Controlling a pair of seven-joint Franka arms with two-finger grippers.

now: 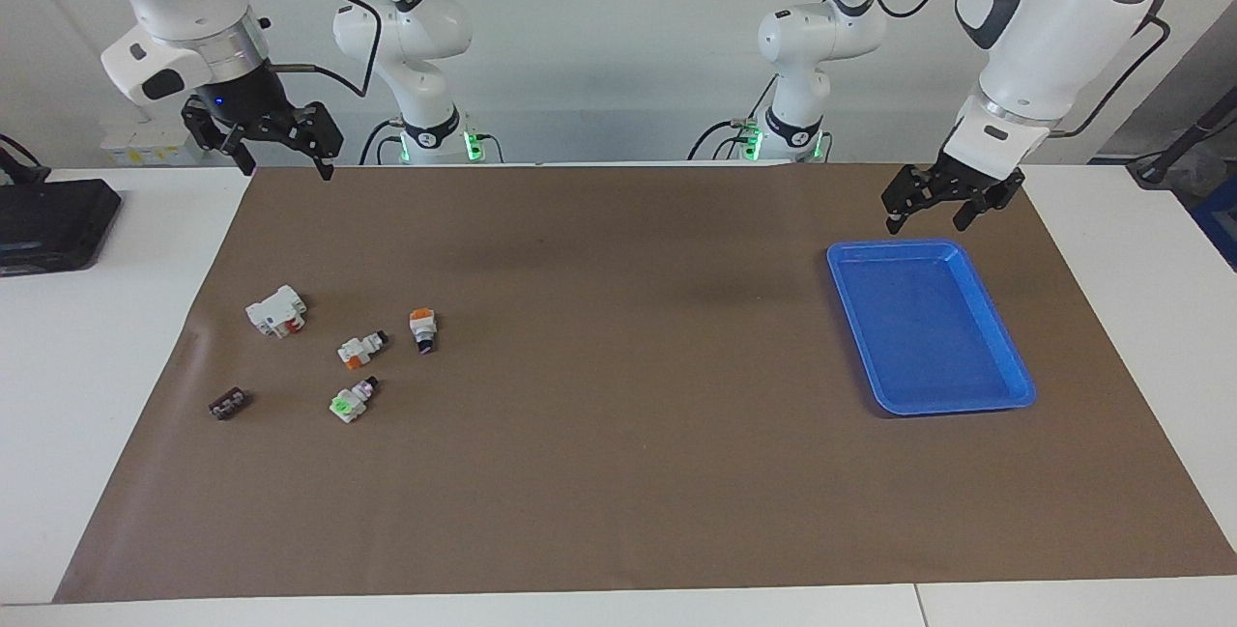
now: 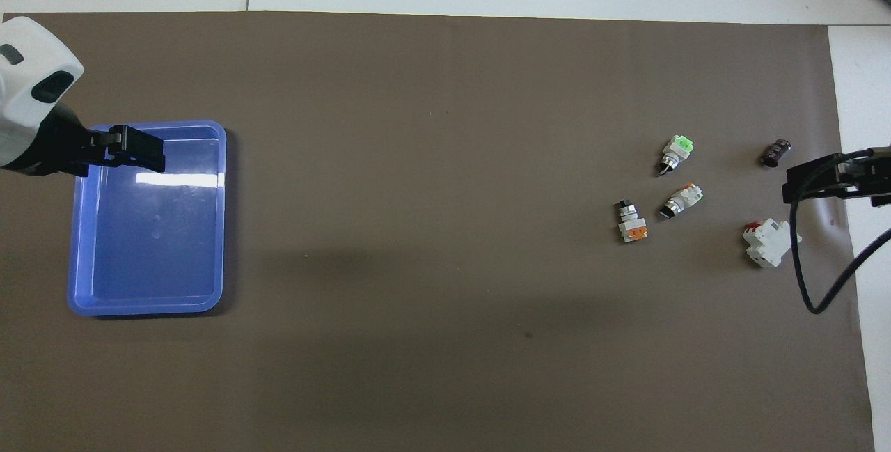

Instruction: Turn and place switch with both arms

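1. The right gripper (image 1: 275,139) hangs in the air over the mat's edge at the right arm's end of the table; its black fingers stand apart and carry nothing.
2. The left gripper (image 1: 949,197) hovers high over the blue tray (image 1: 1005,337), fingers spread and empty; this arm appears to wait.
3. The switch (image 1: 422,328) lies on its side on the brown mat (image 1: 618,472), orange block toward the robots and black knob pointing away, untouched and well apart from both grippers.
4. Just beside it lies a slimmer white switch (image 1: 361,348), with a green-capped switch (image 1: 353,399) a little farther from the robots; a white block with red parts (image 1: 277,310) and a small dark component (image 1: 229,404) sit toward the right arm's end.
5. Judged from this layout, the step in hand is the right arm's reach for the switch, nothing of the task being done yet.
6. To do it well, the gripper should likely descend straight over the white body and close across its narrow sides, leaving one end free for the left gripper to take.
7. The chief risk is nudging the slimmer neighbour, so an approach from the side clear of it looks safest.
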